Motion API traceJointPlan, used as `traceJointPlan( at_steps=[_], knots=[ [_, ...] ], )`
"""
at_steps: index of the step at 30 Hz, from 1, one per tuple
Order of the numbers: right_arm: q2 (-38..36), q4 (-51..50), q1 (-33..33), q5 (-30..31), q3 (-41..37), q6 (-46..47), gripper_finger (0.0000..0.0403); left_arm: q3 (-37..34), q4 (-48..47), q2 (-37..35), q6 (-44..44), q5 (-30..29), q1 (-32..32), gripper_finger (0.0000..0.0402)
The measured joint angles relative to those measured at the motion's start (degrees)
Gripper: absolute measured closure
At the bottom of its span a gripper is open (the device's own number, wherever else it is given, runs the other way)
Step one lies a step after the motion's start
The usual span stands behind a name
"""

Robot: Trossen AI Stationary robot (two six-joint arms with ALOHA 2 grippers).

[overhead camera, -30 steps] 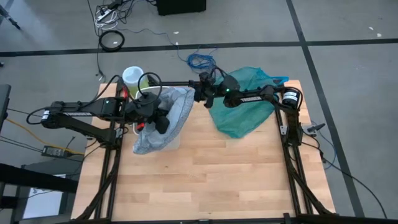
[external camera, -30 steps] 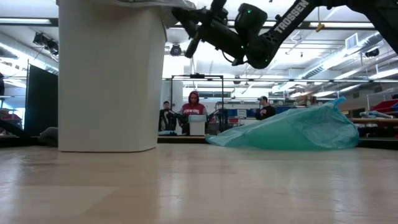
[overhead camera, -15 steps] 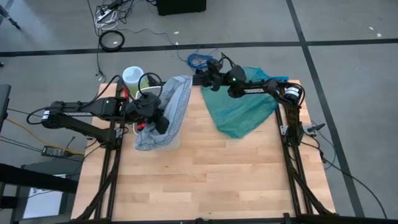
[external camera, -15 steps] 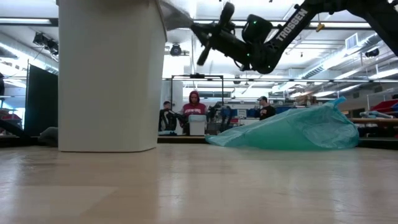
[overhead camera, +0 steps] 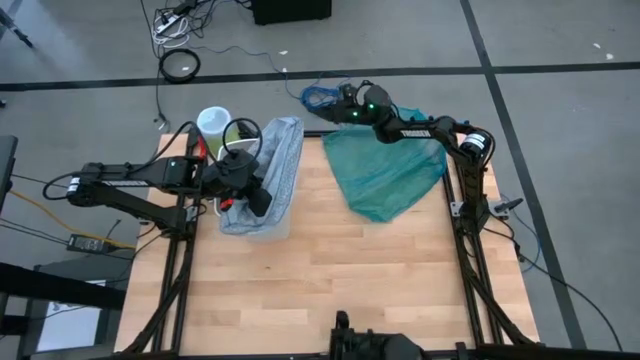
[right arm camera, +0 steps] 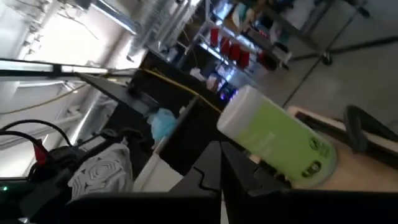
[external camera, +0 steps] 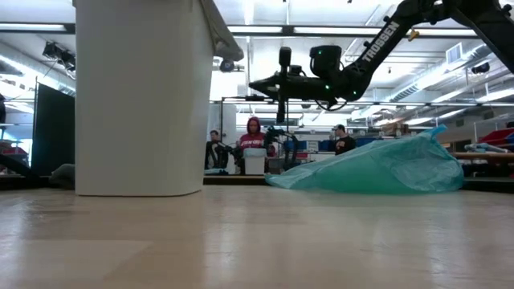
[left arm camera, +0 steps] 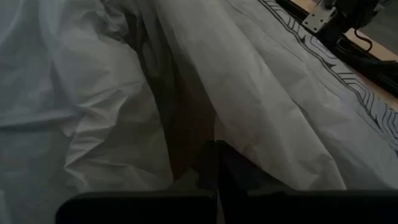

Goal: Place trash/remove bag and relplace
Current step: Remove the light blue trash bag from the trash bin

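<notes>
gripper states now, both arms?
Left gripper: shut on the bag over the bin.
Right gripper: shut, empty, raised at the table's far edge beyond the teal bag.

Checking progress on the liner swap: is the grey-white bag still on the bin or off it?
Still on: the high view shows the bag draped over the bin, the left gripper shut on it.

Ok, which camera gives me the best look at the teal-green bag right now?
The high view: the teal-green bag shows whole, spread on the table's far right under the right arm. The low view shows it only side-on as a low heap. Neither wrist view shows it.
</notes>
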Motion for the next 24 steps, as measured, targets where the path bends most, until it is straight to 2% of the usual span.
traceJointPlan(
  at_steps=[3,8,10,12,14,16,18,20,21,22,24],
  knots=[
    [0.0,0.6,0.2,-4.2,0.0,-0.1,0.0403,0.0,0.0,0.0,0.0,0.0,0.0,0.0394],
    [0.0,12.7,1.5,-14.7,0.0,3.1,0.0396,0.0,-0.2,0.0,0.0,0.6,0.0,0.0394],
    [0.0,11.6,1.4,-18.2,-0.1,3.8,0.0389,0.0,-0.2,0.0,0.0,0.6,0.0,0.0394],
    [0.0,8.7,0.4,-19.0,-1.5,3.3,0.0383,0.0,-0.2,0.0,0.0,0.6,0.0,0.0394],
    [0.0,6.8,-1.2,-16.8,-4.1,4.0,0.0381,0.0,-0.1,0.0,0.0,0.6,0.0,0.0394],
    [0.0,9.7,-2.4,-14.9,-7.9,7.2,0.0381,0.0,-0.1,0.0,0.0,0.8,0.0,0.0394],
    [0.0,20.3,-2.6,-13.3,-12.9,12.8,0.0382,0.0,0.0,0.0,0.0,1.2,0.0,0.0394],
    [0.0,35.2,-1.6,-9.3,-18.4,19.5,0.0383,0.0,0.0,0.0,0.0,1.2,0.0,0.0394],
    [-1.0,36.6,-0.9,-5.9,-20.9,20.8,0.0382,0.0,0.0,0.0,0.0,1.2,0.0,0.0394],
    [-2.7,36.2,-0.5,-2.8,-23.4,20.4,0.0381,0.0,0.1,0.0,0.0,1.2,0.0,0.0394],
    [-5.6,36.3,-0.1,2.2,-26.6,13.5,0.0378,0.0,0.1,0.1,0.1,1.1,0.0,0.0394]
  ],
)
